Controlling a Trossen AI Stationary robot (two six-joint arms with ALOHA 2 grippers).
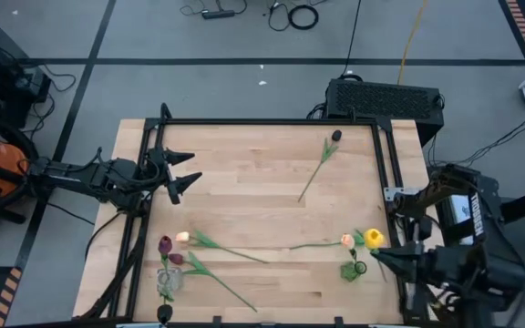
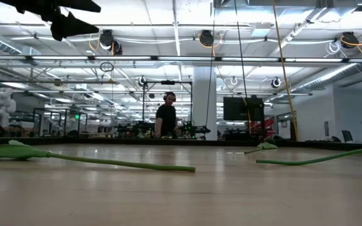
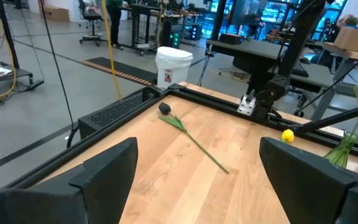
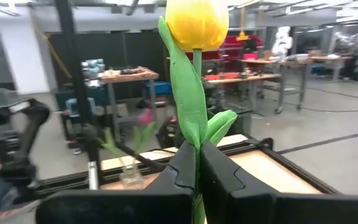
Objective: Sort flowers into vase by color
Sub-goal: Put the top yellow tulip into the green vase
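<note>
My right gripper [image 1: 383, 254] is at the table's right near corner, shut on a yellow tulip [image 4: 196, 23], whose head also shows in the high view [image 1: 373, 239]. Beside it a small clear vase [image 1: 354, 271] holds green stems. A peach tulip [image 1: 346, 240] lies flat next to it. A dark tulip [image 1: 335, 136] lies near the far edge, also in the left wrist view [image 3: 165, 108]. At the near left, a clear vase [image 1: 166, 282] holds maroon tulips [image 1: 165, 244]; a peach tulip [image 1: 182, 238] and another stem [image 1: 226, 290] lie beside it. My left gripper [image 1: 182, 173] hovers open over the left edge. My right gripper pinches the yellow tulip's stem [image 4: 196, 163] between its two fingers, just below where the leaves [image 4: 188, 93] branch off. The fingers lie across the stem, reaching in from the table's right side. The tulip stands upright, head above the fingers; part of its lower stem shows below them.
A black frame [image 1: 262, 121] runs around the wooden table. A black box [image 1: 386, 98] sits beyond the far right corner. Bare wood lies in the table's middle [image 1: 244, 200]. A person [image 2: 166, 116] stands in the room far behind the table.
</note>
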